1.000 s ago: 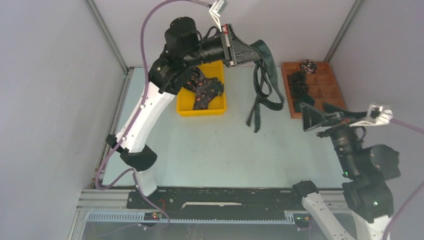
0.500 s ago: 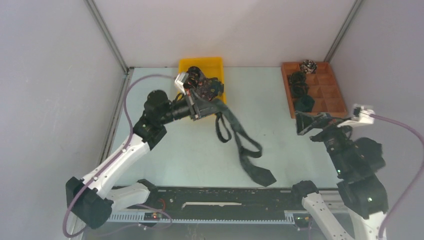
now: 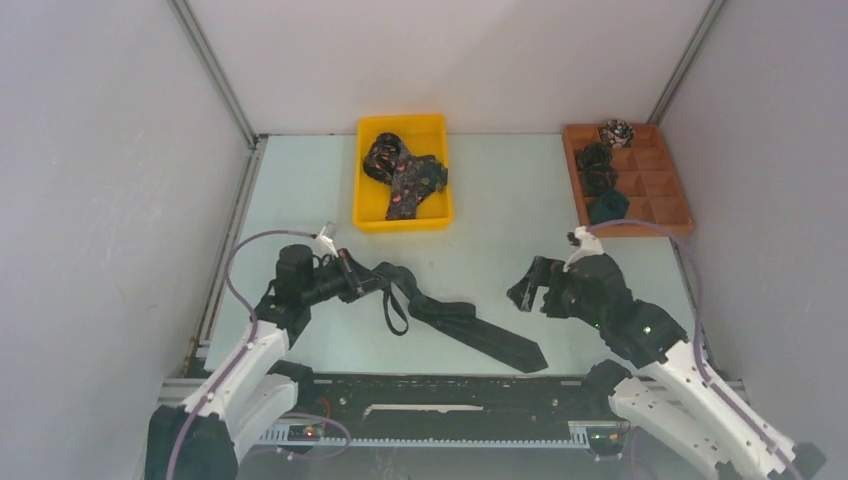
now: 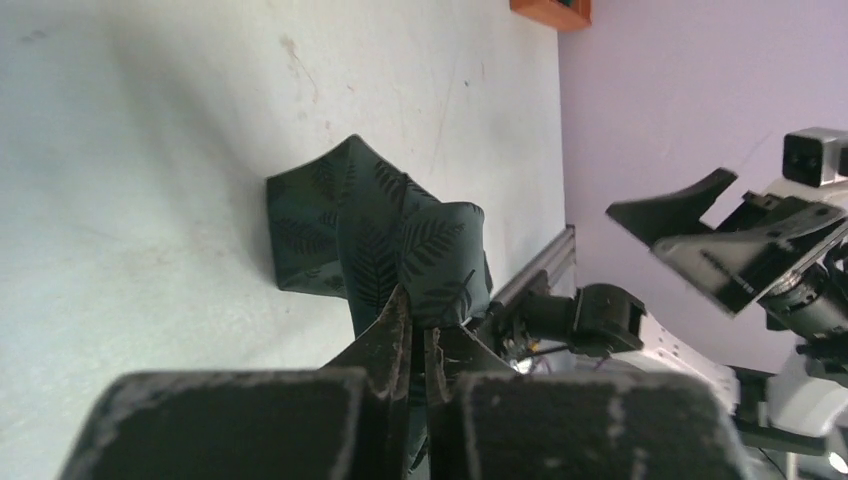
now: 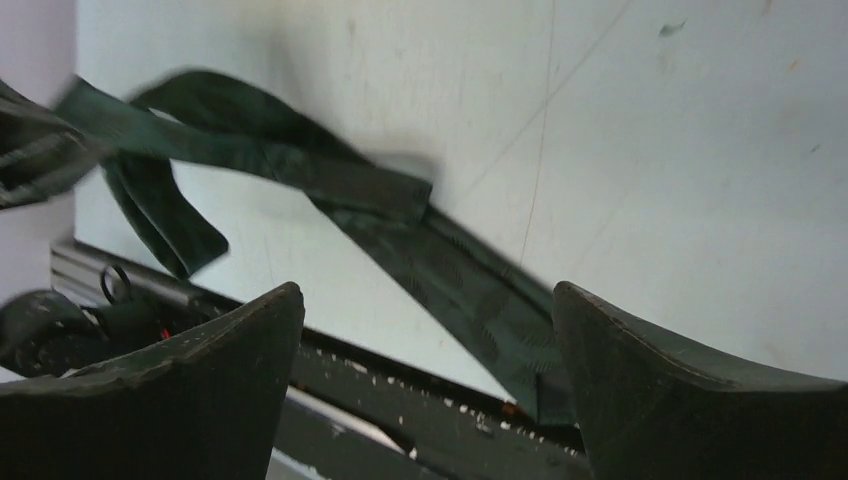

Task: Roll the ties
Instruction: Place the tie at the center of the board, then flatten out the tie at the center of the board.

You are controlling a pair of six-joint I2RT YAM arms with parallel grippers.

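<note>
A dark green tie with a darker fern pattern (image 3: 470, 328) lies folded across the near part of the table, its wide pointed end by the front edge. My left gripper (image 3: 372, 283) is shut on its narrow part, low over the table; the left wrist view shows the tie (image 4: 400, 235) bunched at the fingertips (image 4: 400, 320). My right gripper (image 3: 522, 290) is open and empty, to the right of the tie; in the right wrist view the tie (image 5: 450, 270) lies between and beyond its fingers (image 5: 250, 350). More ties (image 3: 405, 178) lie in the yellow bin (image 3: 371, 222).
A brown wooden tray with compartments (image 3: 665, 185) stands at the back right and holds several rolled ties (image 3: 598, 170). A black rail (image 3: 440, 395) runs along the table's front edge. Grey walls close in left, back and right.
My left arm has swung down from high over the bin to low at the near left, laying the green tie out on the table. My right arm has moved in toward the table's middle.
</note>
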